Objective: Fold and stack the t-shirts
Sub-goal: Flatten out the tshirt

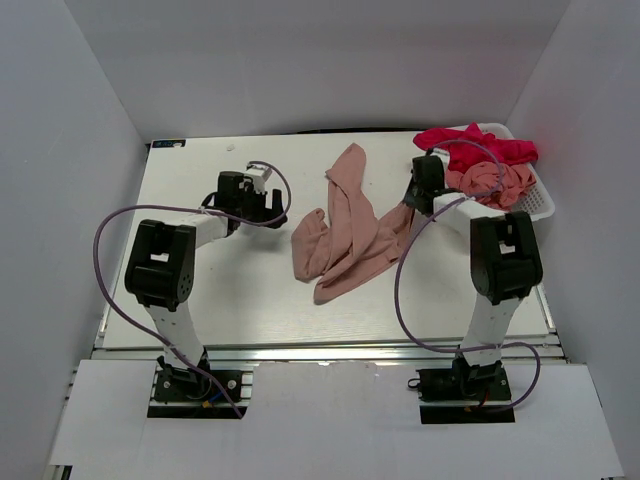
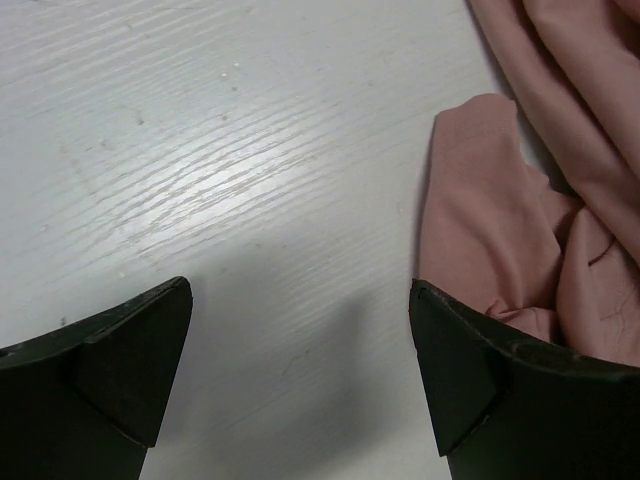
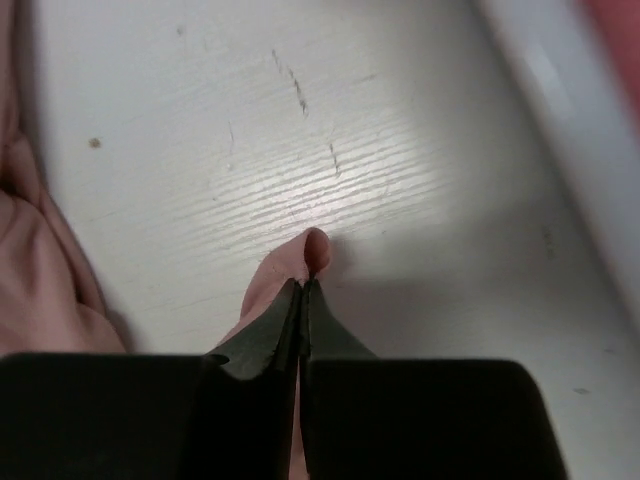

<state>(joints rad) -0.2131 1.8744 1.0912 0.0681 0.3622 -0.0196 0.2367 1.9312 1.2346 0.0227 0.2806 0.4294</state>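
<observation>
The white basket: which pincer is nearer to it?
Right. The right pincer is just left of the basket, shut on the pink t-shirt; the left pincer stands open beyond that shirt.

The left arm (image 1: 160,265) reaches forward and toward the middle, elbow raised, the left gripper (image 2: 300,300) held low with jaws spread wide and holding nothing, while the right arm (image 1: 505,258) rises from its base and bends forward, the right gripper (image 3: 303,285) pinched tight on a fold of the pink t-shirt (image 3: 314,250).
</observation>
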